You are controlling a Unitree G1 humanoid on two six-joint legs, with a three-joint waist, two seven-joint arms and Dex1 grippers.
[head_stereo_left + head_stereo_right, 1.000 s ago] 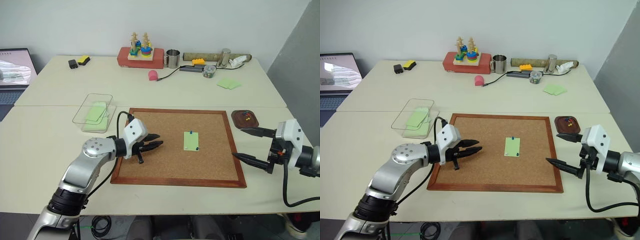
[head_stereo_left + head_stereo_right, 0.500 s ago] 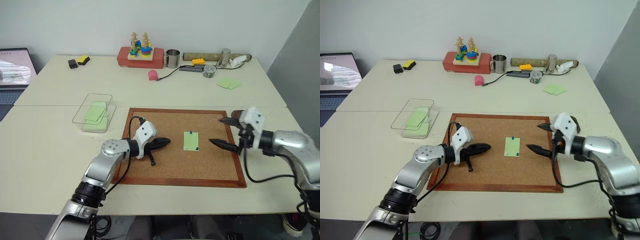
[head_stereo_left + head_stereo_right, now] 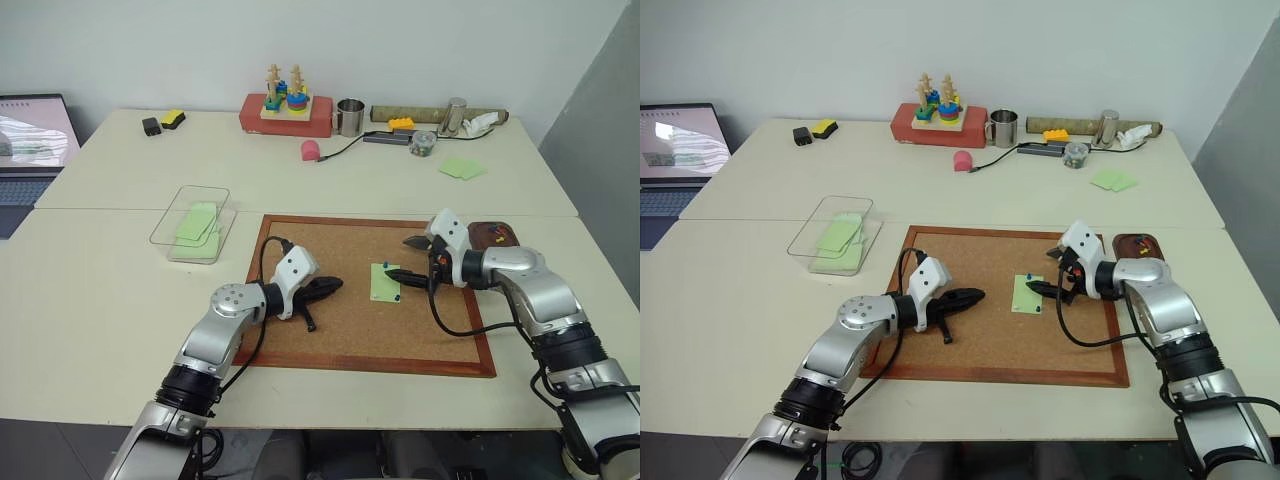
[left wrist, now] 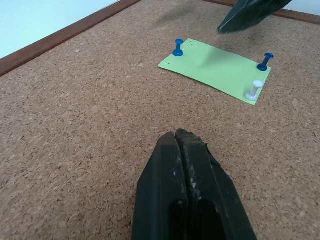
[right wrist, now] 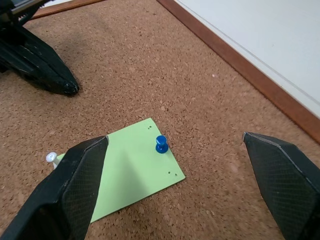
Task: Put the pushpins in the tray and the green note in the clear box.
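My left hand (image 3: 335,285) rests low over the cork board (image 3: 300,240), fingers pressed flat together with nothing between them, pointing across the board toward the green note (image 3: 385,282). The forearm reaches in from the near left edge of the board.

My right hand (image 3: 404,258) comes in from the 3 o'clock side of the board, forearm bent inward, tilted a little downward. Its two fingers (image 5: 75,190) are spread as wide as they go and hold nothing; in the wrist view they straddle the note's corner, one finger over the note's edge, the other over bare cork.

The note lies flat near the middle of the board, pinned by two blue pushpins (image 4: 178,47) and a white one (image 4: 254,90), one blue pin at the middle of its far edge, the other two pins at its near corners. The tray (image 3: 492,234) sits on the surface just off the board's far right corner, at 2 o'clock from the note, with small coloured pins inside. The clear box (image 3: 192,214) sits off the board's far left corner, at 10 o'clock, with green paper in it.
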